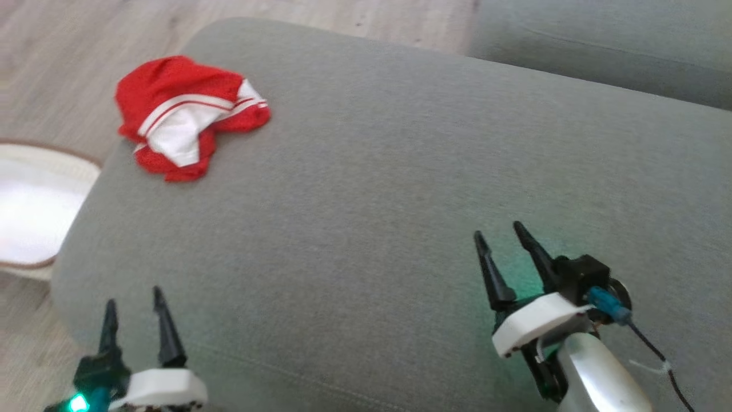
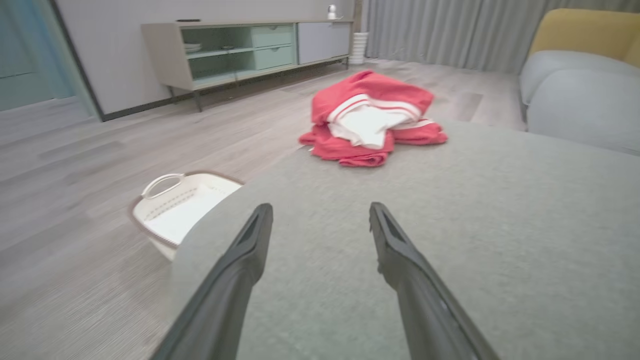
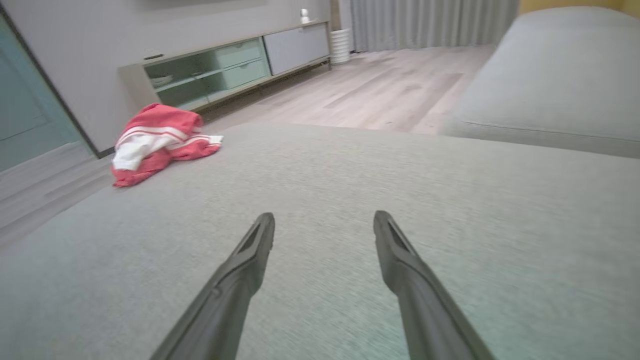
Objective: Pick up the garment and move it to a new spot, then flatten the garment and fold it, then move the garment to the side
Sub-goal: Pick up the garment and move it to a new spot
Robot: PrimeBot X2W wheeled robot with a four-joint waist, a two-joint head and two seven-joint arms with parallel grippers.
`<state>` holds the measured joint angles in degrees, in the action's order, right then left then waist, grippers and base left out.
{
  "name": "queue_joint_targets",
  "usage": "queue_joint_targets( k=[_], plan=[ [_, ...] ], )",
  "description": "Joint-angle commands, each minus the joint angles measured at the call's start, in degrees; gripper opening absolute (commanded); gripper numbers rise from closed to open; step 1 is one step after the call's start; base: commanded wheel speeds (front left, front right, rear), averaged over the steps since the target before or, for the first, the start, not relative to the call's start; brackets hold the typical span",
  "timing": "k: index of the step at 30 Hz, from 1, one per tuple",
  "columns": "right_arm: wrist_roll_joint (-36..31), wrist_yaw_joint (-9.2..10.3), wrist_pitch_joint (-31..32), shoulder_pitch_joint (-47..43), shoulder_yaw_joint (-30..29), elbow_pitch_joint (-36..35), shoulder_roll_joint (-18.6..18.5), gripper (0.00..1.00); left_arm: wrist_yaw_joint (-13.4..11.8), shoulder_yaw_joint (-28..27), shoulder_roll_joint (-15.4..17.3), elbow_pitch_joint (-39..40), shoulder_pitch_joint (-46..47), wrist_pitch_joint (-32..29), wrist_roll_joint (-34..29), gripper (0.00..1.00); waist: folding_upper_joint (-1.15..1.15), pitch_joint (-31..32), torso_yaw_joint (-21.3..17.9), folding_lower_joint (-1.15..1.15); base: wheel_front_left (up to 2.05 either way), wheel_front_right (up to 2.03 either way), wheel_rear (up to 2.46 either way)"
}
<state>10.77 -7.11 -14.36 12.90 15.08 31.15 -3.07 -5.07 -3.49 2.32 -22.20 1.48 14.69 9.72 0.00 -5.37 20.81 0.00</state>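
The garment is a crumpled red cloth with white panels and stripes, lying at the far left corner of the grey cushion. It also appears straight ahead in the left wrist view as the garment and far to the left in the right wrist view as the garment. My left gripper hovers open at the cushion's near left edge, well short of the cloth. My right gripper is open over the near right part of the cushion, nothing between its fingers.
A white laundry basket stands on the wooden floor left of the cushion, seen too as the basket. Another grey sofa section lies at the far right. A low cabinet stands along the far wall.
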Motion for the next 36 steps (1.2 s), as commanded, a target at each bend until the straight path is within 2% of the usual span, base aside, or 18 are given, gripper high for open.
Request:
queue_joint_targets(
  k=[1, 8, 13, 16, 22, 29, 30, 31, 32, 36],
  plan=[
    [0.5, -0.37, -0.63, 2.96, 1.93, -1.43, 0.19, 1.0, -0.03, -2.68, 0.55, 1.69, 0.35, 0.31, -0.2, 1.0, 0.0, -0.7, 1.73, 0.0, 0.0, 0.0, 0.0],
    [0.72, -0.37, -0.63, 4.14, 4.03, -1.28, 0.19, 1.0, 1.29, -6.62, 0.55, 1.25, 0.08, 0.31, 0.05, 1.0, 0.0, -2.18, 2.51, 0.0, 0.0, 0.0, 0.0],
    [-0.79, -0.37, -0.63, 5.91, 4.72, -1.77, 0.19, 1.0, 6.78, -9.51, 0.69, 0.06, 3.96, 0.31, 0.62, 1.0, 0.0, -5.67, 1.12, 0.0, 0.0, 0.0, 0.0],
    [-2.29, -0.37, -0.63, 7.01, 4.53, -2.06, 0.19, 1.0, 8.99, -11.92, 1.66, -1.11, 8.03, 0.31, 0.47, 1.0, 0.0, -8.11, 0.02, 0.0, 0.0, 0.0, 0.0],
    [-4.1, -0.37, -0.63, 9.11, 4.9, -3.72, 0.19, 1.0, 11.84, -12.84, 5.83, -4.54, 17.3, 0.31, 0.17, 1.0, 0.0, -12.93, -2.65, 0.0, 0.0, 0.0, 0.0],
    [-4.88, -0.37, -0.63, 11.22, 6.51, -6.75, 0.19, 1.0, 12.51, -10.88, 12.43, -13.39, 27.88, 0.31, 2.18, 1.0, 0.0, -17.15, -6.24, 0.0, 0.0, 0.0, 0.0],
    [-4.88, -0.37, -0.63, 11.22, 6.51, -6.75, 0.19, 1.0, 12.51, -10.88, 12.43, -13.39, 27.88, 0.31, 2.18, 1.0, 0.0, -17.15, -6.24, 0.0, 0.0, 0.0, 0.0],
    [-5.04, -0.37, -0.63, 11.85, 6.93, -7.45, 0.19, 1.0, 12.53, -9.03, 14.51, -16.58, 30.54, 0.31, 3.69, 1.0, 0.0, -18.14, -7.37, 0.0, 0.0, 0.0, 0.0],
    [-5.04, -0.37, -0.63, 11.85, 6.93, -7.45, 0.19, 1.0, 12.53, -9.03, 14.51, -16.58, 30.54, 0.31, 3.69, 1.0, 0.0, -18.14, -7.37, 0.0, 0.0, 0.0, 0.0],
    [-5.32, -0.37, -0.63, 12.85, 7.36, -8.6, 0.19, 1.0, 12.54, -4.07, 18.05, -23.9, 35.04, 0.31, 6.72, 1.0, 0.0, -19.84, -9.17, 0.0, 0.0, 0.0, 0.0]
  ],
)
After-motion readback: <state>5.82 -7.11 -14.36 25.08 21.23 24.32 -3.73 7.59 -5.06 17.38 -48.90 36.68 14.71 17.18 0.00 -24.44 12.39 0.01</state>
